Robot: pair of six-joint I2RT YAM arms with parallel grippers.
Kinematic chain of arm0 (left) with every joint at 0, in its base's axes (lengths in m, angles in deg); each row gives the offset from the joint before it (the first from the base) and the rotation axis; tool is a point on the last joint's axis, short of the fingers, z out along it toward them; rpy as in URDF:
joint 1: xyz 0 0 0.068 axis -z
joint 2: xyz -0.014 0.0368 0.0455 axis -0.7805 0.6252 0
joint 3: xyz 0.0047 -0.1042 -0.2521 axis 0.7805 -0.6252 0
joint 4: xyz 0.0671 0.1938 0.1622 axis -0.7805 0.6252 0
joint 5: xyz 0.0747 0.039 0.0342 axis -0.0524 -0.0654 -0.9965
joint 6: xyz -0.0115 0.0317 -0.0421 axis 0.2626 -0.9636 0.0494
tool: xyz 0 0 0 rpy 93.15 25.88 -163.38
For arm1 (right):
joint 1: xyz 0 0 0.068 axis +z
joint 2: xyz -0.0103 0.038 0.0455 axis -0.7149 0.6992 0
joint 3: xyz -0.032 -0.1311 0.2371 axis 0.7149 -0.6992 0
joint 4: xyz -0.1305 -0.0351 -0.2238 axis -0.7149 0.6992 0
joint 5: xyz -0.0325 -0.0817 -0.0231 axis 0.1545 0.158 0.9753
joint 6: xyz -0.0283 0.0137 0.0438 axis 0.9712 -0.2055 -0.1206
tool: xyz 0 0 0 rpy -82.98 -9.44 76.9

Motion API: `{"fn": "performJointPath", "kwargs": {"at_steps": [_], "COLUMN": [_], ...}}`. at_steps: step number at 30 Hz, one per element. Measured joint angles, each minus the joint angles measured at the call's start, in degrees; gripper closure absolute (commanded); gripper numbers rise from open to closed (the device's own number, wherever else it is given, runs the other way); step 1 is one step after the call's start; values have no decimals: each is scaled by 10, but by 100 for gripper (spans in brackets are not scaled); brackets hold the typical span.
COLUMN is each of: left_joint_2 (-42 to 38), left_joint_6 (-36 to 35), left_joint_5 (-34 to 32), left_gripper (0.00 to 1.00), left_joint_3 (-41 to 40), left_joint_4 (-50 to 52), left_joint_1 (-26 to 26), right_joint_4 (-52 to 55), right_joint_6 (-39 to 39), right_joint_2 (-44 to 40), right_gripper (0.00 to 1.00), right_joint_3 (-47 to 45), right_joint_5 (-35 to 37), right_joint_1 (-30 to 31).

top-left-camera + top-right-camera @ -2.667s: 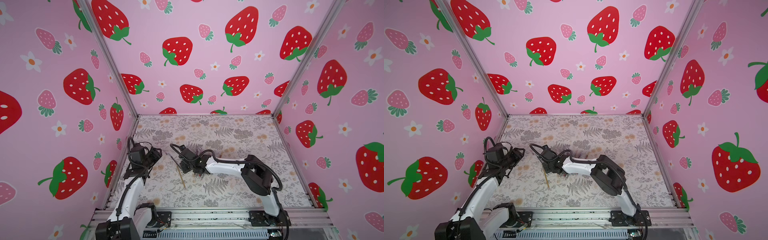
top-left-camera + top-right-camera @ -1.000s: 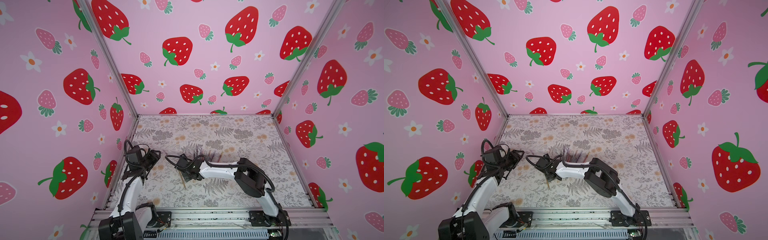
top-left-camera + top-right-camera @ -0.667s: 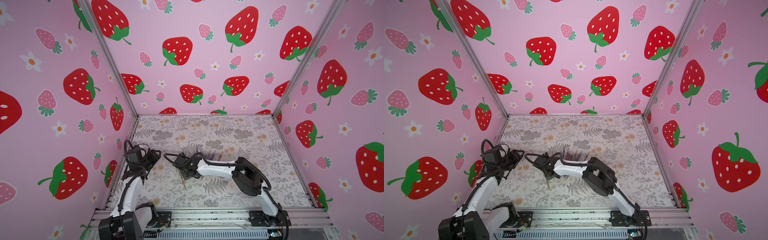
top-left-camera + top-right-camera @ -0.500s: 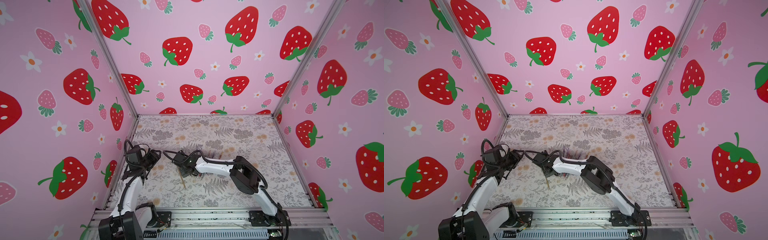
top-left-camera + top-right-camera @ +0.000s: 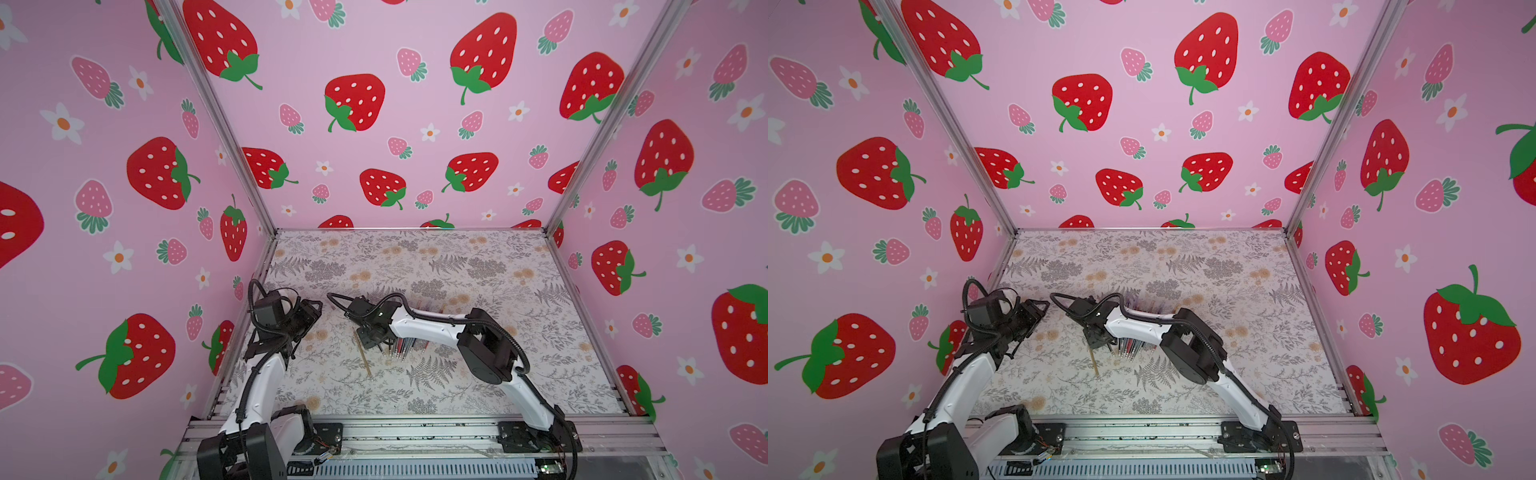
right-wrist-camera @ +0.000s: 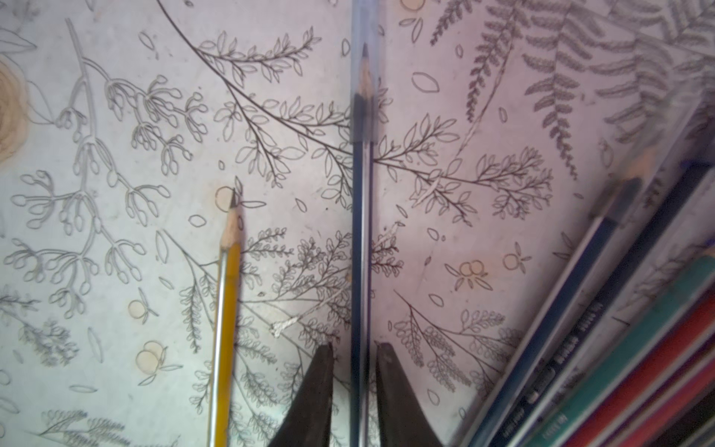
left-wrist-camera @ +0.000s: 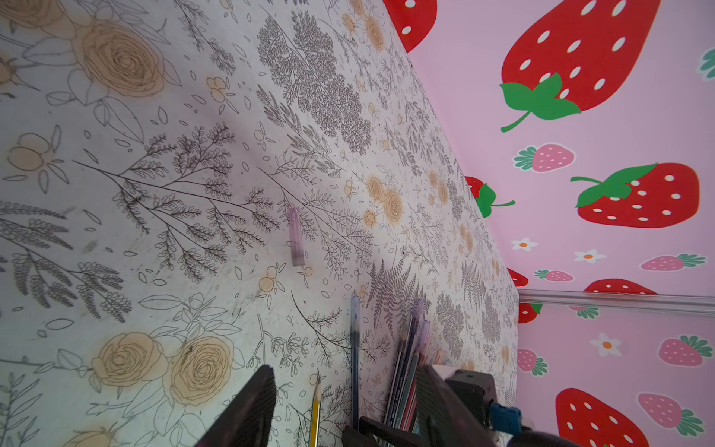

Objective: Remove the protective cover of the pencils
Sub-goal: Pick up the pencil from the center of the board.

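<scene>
Low over the floral table (image 5: 457, 270), my right gripper (image 6: 356, 360) stands open a little. Its jaws straddle a dark pencil (image 6: 361, 232), with a narrow gap on each side. A clear protective cover (image 6: 363, 58) sheathes that pencil's tip. A bare yellow pencil (image 6: 226, 309) lies alone beside it. The other pencils (image 6: 619, 329) fan out in a bunch on the far side. Both top views show the right gripper (image 5: 372, 338) (image 5: 1098, 343) at the bunch of pencils (image 5: 405, 347). My left gripper (image 7: 346, 371) (image 5: 311, 311) hovers open and empty near the left wall.
A loose pinkish clear cap (image 7: 296, 236) lies on the table beyond the pencils. Strawberry-print walls (image 5: 374, 104) close the table in on three sides. A metal rail (image 5: 415, 432) runs along the front edge.
The right jaws have closed slightly and now stand around the dark pencil. The right arm's elbow has swung left. The left arm has not moved.
</scene>
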Motion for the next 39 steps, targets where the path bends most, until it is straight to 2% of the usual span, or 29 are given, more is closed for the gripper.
{"fn": "performJointPath", "kwargs": {"at_steps": [4,17,22,30,34,39], "left_joint_2": [0,0,0,13,28,61], "left_joint_6": [0,-2,-1,18,26,36], "left_joint_5": [0,18,33,64,66,57], "left_gripper": [38,39,39,38,37,36], "left_joint_3": [0,0,-5,-28,-28,-28], "left_joint_4": [0,0,-13,-51,-70,-99], "left_joint_1": [0,0,0,3,23,90], "right_joint_4": [12,6,-15,-58,-74,-105], "right_joint_6": [7,9,9,13,14,13], "right_joint_2": [5,7,-5,-57,-83,-124], "right_gripper": [86,100,100,100,100,100], "right_joint_3": [12,17,-3,-88,-124,-165], "right_joint_5": [-5,-11,-7,-1,2,5], "right_joint_1": [-1,-1,-1,-1,-1,-1]}}
